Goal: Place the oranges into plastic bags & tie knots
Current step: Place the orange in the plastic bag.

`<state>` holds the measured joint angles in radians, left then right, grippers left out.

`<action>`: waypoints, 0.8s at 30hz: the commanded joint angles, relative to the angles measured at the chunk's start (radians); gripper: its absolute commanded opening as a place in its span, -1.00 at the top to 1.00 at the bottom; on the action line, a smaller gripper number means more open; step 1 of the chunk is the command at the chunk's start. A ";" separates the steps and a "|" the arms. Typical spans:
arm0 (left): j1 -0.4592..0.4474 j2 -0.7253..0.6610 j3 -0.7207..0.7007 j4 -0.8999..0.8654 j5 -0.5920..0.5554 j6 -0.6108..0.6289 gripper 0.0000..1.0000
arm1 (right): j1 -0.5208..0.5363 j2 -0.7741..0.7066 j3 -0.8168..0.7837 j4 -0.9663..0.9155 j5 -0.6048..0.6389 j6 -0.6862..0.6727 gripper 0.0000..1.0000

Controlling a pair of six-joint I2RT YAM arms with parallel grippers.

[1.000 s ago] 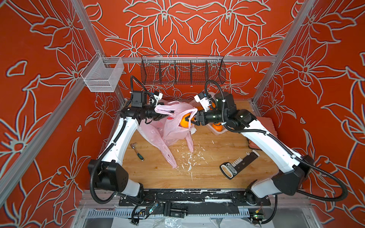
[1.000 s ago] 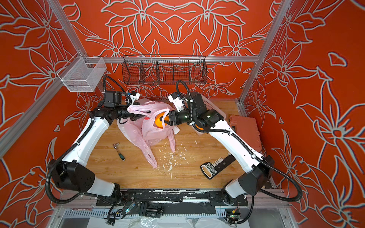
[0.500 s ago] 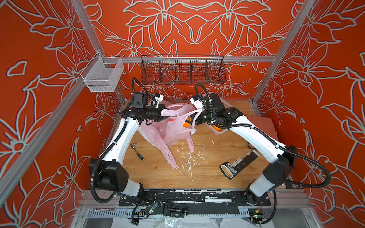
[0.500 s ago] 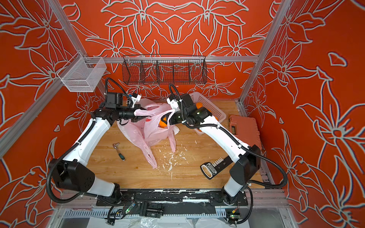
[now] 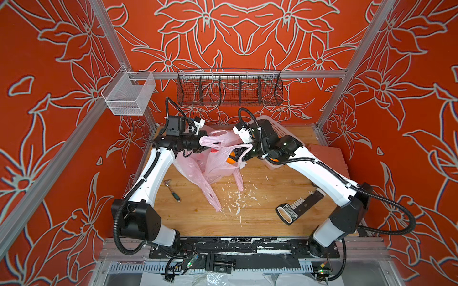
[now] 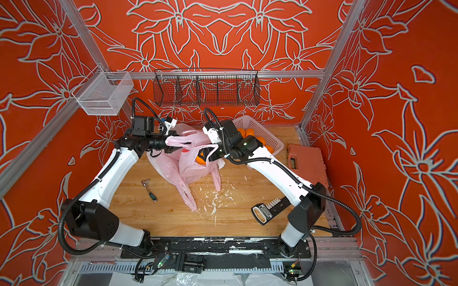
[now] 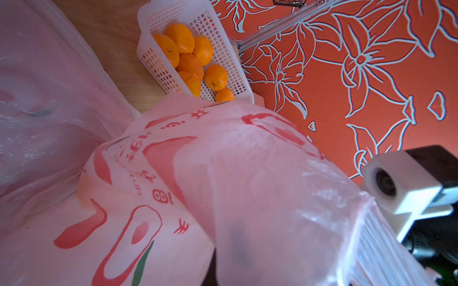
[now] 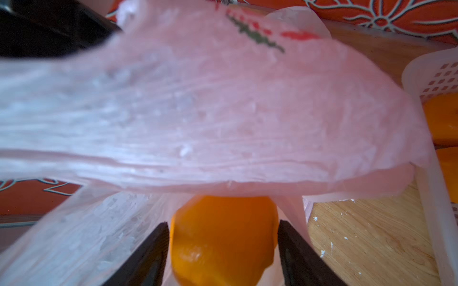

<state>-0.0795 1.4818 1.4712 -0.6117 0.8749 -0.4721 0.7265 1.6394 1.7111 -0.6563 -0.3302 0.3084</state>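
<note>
The left gripper (image 5: 203, 145) is clamped on a handle of the pink bag (image 5: 218, 164), which stands open on the far middle of the bench (image 5: 260, 215). The right gripper (image 8: 223, 222) is at the bag's mouth, its jaws either side of an orange (image 8: 223, 245). I cannot tell whether they press it. More oranges (image 7: 190, 59) lie in the basket (image 6: 271, 140) at far right.

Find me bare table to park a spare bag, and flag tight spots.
Front strip of the table, between the green-handled tool and the black bit holder, is bare apart from white flakes. A smaller patch: back right corner, bordered by the basket and the orange case. Crowded: back centre, where the pink bags spread.
</note>
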 commanded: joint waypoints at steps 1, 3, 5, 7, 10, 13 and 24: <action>-0.003 -0.019 -0.015 0.010 -0.001 0.007 1.00 | 0.006 0.005 0.032 0.002 -0.025 -0.011 -0.58; -0.003 -0.021 -0.017 0.010 -0.007 0.007 1.00 | 0.005 -0.004 0.032 0.002 -0.015 -0.012 -0.61; -0.002 -0.020 -0.017 0.011 -0.008 0.007 1.00 | 0.007 -0.011 0.032 0.004 -0.009 -0.014 -0.60; -0.002 -0.019 -0.018 0.013 -0.012 0.004 1.00 | 0.005 -0.020 0.029 0.006 0.001 -0.014 -0.54; 0.003 -0.020 -0.023 0.015 -0.022 0.000 1.00 | 0.004 -0.060 0.000 0.024 0.044 -0.009 -0.44; 0.010 -0.024 -0.032 0.026 -0.030 -0.010 1.00 | 0.002 -0.142 -0.072 0.045 0.167 -0.005 -0.39; 0.020 -0.005 -0.031 0.042 -0.022 -0.021 1.00 | -0.122 -0.331 -0.338 0.029 0.516 0.093 -0.50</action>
<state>-0.0647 1.4803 1.4395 -0.5896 0.8467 -0.4911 0.6479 1.2705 1.3972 -0.6022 0.0677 0.3347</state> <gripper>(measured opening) 0.047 0.750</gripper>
